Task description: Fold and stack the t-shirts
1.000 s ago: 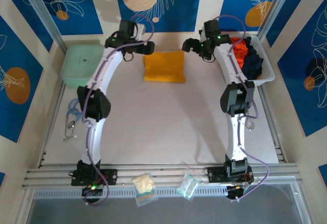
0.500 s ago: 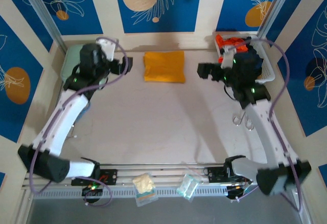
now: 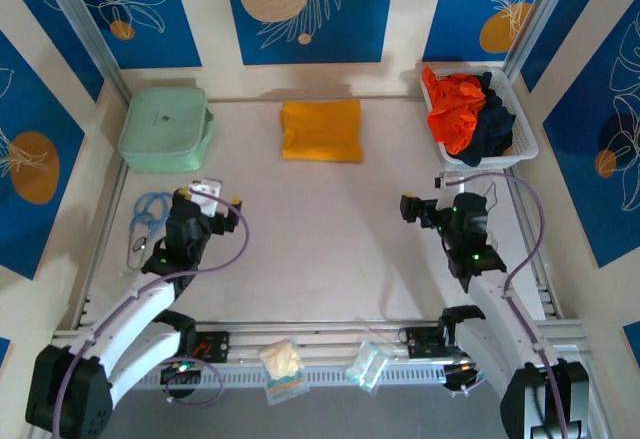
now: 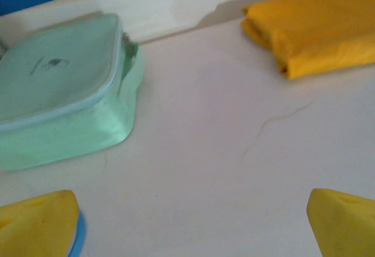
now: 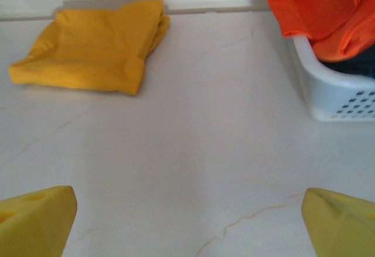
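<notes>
**Now that both arms have drawn back, one tee lies folded and two wait in the basket**

While the pale mint case [image 3: 165, 129] sits in the far left corner, the left gripper [image 4: 190, 228] hovers well above bare surface [image 3: 320, 249] on the near left, its fingers wide apart and empty. A second ago both arms were stretched to the far edge, one on each side of the yellow t-shirt [image 3: 321, 129]. Half a second ago they were swinging away, and now they are tucked near their bases. That retreat suggests the yellow fold is finished and the tee has been left as the base of the stack.

It lies at the far middle of the surface as a flat rectangle, its long axis running left to right along the back wall. The left wrist view shows its thick layered edge on the side toward the case. Where the neck points cannot be told.

Further right, the right gripper [image 5: 187, 225] hovers with its fingers spread and holding nothing. In the far right corner, the white basket [image 3: 525, 144] holds the orange t-shirt [image 3: 455, 109], crumpled and spilling over the left rim, with the navy t-shirt [image 3: 495, 124] bunched beside it. Both are unfolded, so most of the job remains.
</notes>
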You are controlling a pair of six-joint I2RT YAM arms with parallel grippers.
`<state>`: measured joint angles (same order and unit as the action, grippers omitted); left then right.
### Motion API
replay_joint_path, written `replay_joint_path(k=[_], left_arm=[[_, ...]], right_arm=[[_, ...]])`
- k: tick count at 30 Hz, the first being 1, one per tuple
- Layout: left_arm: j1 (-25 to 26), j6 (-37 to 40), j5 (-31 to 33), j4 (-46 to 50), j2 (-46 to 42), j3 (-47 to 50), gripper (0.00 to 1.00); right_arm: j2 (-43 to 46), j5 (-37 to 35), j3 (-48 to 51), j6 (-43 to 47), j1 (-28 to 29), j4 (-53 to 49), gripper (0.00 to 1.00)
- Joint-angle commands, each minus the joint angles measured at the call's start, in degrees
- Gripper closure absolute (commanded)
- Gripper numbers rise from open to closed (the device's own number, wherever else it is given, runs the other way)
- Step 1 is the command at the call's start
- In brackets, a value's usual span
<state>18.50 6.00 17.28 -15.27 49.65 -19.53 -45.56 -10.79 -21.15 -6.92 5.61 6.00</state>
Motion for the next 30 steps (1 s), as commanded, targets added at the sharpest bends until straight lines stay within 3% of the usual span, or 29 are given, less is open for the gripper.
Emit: replay_joint_path(k=[1, 7, 10, 12, 16, 17, 19, 21, 30], left_arm=[[-0.04, 2.48, 6.7, -24.89, 6.04, 6.61, 0.0], [0.32, 8.87, 8.24, -51.69, 32.09, 7.45, 0.01], [-1.23, 7.87, 8.63, -57.08, 40.23, 4.92, 0.01], [-3.55, 3.67, 8.01, -52.6, 37.66, 5.07, 0.01], [-10.59, -1.0, -6.87, -45.54, 38.79, 2.65, 0.01], [-11.42, -0.92, -9.78, -47.42, 41.15, 1.56, 0.03], [-12.66, -1.89, -11.89, -36.95, 39.07, -1.7, 0.0], [-15.14, -3.41, -16.4, -37.83, 40.15, -2.43, 0.02], [-15.25, -3.54, -16.49, -38.18, 39.84, -2.09, 0.01]], right_arm=[[-3.56, -2.91, 6.22, -2.38, -0.16, 19.2, 0.01], [-18.24, -1.83, 11.64, 2.27, -0.41, 40.72, 0.01], [-24.88, 1.19, 10.27, 3.89, -0.16, 47.22, 0.01], [-29.57, 2.6, 8.71, 6.28, 0.1, 49.94, 0.01], [-43.03, 4.34, 5.66, 6.5, -0.77, 58.03, 0.01], [-43.5, 2.91, 4.92, 5.59, -0.97, 58.53, 0.01], [-40.86, 5.54, -1.4, 3.2, -3.76, 41.41, 0.01], [-41.82, 11.24, -2.99, 0.32, -7.58, 40.18, 0.01], [-41.8, 8.5, -3.11, 1.34, -6.13, 39.72, 0.01]])
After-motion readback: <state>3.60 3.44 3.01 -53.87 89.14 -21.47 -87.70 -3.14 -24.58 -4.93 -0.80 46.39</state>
